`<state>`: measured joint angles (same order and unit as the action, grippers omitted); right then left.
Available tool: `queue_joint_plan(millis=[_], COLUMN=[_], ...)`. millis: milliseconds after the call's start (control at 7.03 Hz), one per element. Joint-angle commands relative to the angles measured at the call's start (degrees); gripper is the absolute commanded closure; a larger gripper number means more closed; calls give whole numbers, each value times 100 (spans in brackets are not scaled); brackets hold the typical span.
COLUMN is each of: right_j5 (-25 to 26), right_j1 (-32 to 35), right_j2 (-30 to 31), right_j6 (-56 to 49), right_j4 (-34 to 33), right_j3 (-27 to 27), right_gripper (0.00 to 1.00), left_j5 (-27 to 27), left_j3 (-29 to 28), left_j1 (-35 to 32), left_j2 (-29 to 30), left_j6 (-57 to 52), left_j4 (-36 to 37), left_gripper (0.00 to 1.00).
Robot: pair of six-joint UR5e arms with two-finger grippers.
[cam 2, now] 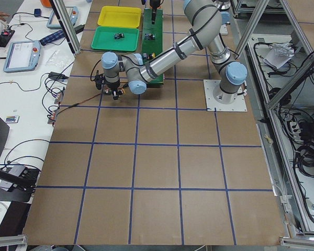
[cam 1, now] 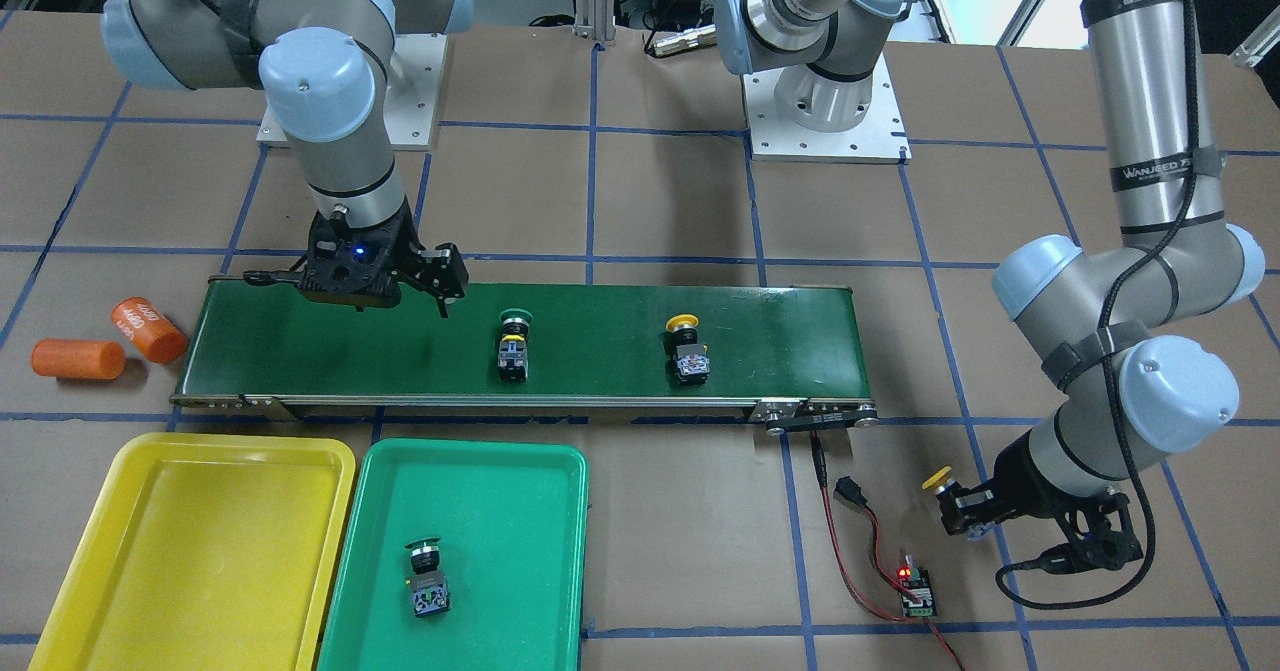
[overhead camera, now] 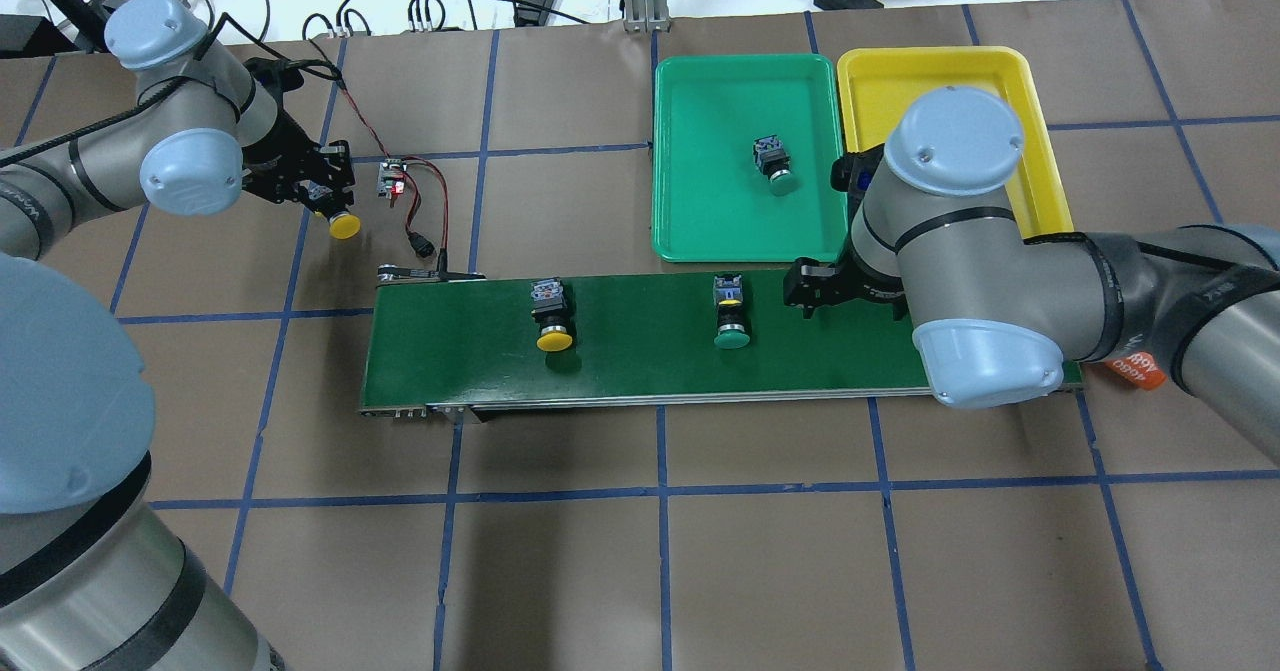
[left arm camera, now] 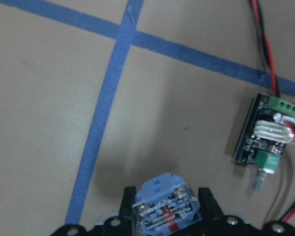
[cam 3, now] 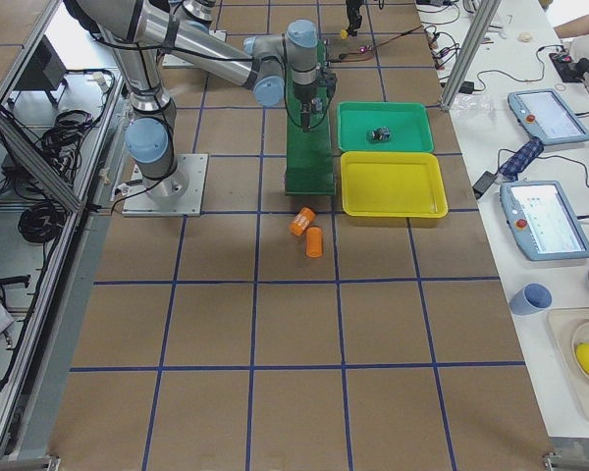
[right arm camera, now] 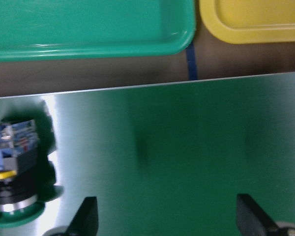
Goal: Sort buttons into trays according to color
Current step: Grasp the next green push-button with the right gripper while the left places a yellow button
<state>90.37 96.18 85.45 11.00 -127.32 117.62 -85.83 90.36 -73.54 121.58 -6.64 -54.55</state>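
The left pincer (cam 1: 962, 511) is clamped on a yellow-capped button (cam 1: 937, 479), well off the end of the conveyor belt (cam 1: 300, 351) and near the small circuit board (cam 1: 915, 591). In the left wrist view the button's blue contact block sits squeezed between the two fingers (left arm camera: 209, 209) (its cap does not show there). Whether it touches the tabletop (cam 1: 660, 201) I cannot tell.

The right pincer (cam 1: 443, 281) hangs over the opposite end of the belt, its jaws spread wide with only bare belt between them. The nearest piece is the belt's green button (cam 1: 514, 343), lying on its side towards the belt's middle, clear of the fingers (in the right wrist view it sits outside the finger (right arm camera: 88, 216) on that view's left). Farther along the belt lies a second yellow button (cam 1: 687, 346), well apart from both pincers.

Another green button (cam 1: 427, 576) lies inside the green tray (cam 1: 470, 448), with the yellow tray (cam 1: 200, 541) just beside it.
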Motion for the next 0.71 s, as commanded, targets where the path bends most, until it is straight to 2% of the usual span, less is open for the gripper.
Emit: queue_joint_plan(millis=[0,142,284,427,569], right_j5=[-116,-124,-116,-116,-107], right_j1=[427,463,541,551,551], right_j2=[-72,-290,-353,-371,-458], right_j6=[622,623,631,623,605], right_j4=[22,-47,-126,-127,-135], right_j3=[-169,-196,-196,-187,-187], right_gripper=[0,0,0,0,0], left_j5=[5,31,84,76,15], left_j3=[148,384,873,1505,1624], left_j1=[-64,-108,-143,-300,-615], left_j2=[-808,-1220,-1538,-1811,-1857], left_j6=[-363,-947,-1301,-1426,-1454], left_j4=[-1165,-1459,-1514,-1324,-869], left_gripper=[100,100,100,100,100])
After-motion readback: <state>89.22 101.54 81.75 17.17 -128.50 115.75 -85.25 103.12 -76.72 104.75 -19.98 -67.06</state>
